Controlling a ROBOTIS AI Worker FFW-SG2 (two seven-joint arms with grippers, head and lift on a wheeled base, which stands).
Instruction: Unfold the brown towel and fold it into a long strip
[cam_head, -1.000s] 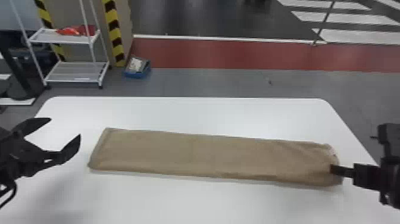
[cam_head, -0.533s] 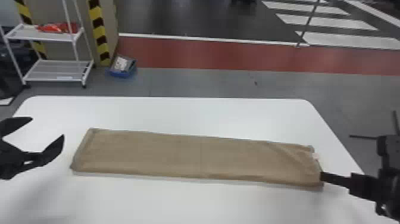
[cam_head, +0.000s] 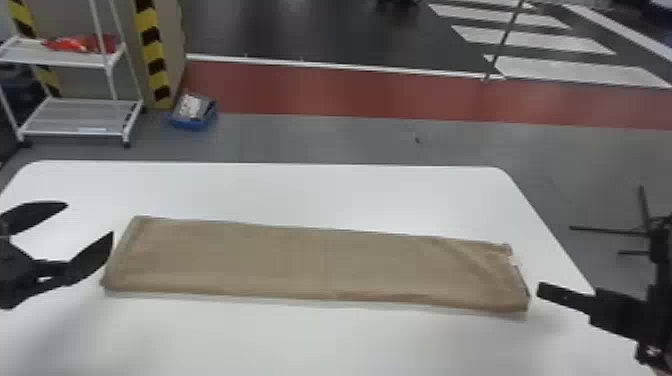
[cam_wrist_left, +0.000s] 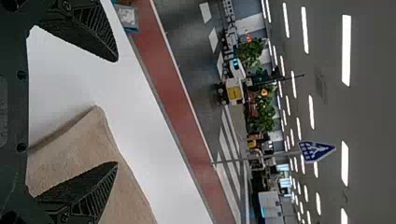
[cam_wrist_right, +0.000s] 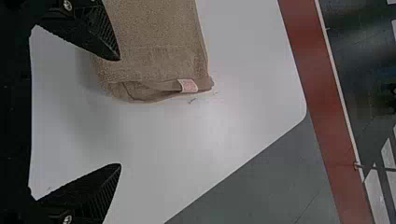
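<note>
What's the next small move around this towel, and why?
I'd probably move the left gripper in to the brown towel's left end and keep the right gripper clear: the towel lies as a long strip on the table, and both grippers' jaws stand wide open, holding nothing.

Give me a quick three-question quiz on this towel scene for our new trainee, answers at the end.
1. Multiple choice: how does the brown towel lie on the white table?
A) Crumpled into a ball
B) Laid out as a long strip
C) Rolled into a tube

2. True or false: the left gripper and the right gripper are both open.

3. Fill in "left" or "right": the small pale tag is at the towel's end on the robot's ____ side.

Key: 1. B; 2. True; 3. right
</note>
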